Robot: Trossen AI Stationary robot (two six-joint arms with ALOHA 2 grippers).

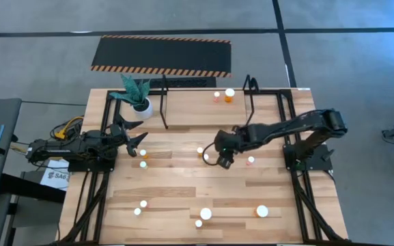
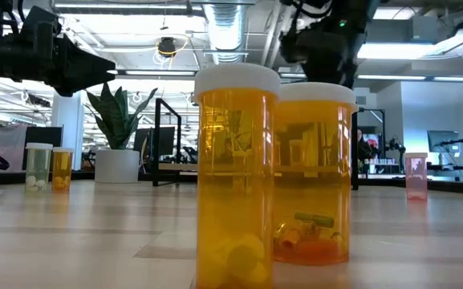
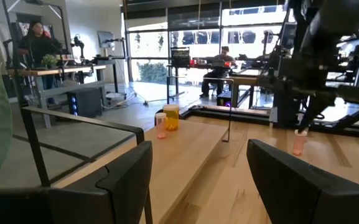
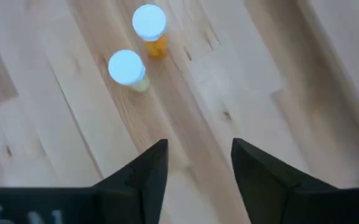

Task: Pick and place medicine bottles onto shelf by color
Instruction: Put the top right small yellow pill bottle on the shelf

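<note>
Small white-capped medicine bottles stand scattered on the wooden table. Two stand on the shelf at the far edge, a pink one and an orange one. My right gripper hangs open over the table's middle, pointing down at bare wood, between a bottle and a pink bottle. Its wrist view shows an orange bottle and a pale bottle ahead of it. My left gripper waits open and level at the table's left side.
A potted plant stands at the shelf's left end. Two amber bottles stand close together near the front edge, with more bottles to either side. A striped mat lies on the floor beyond the table.
</note>
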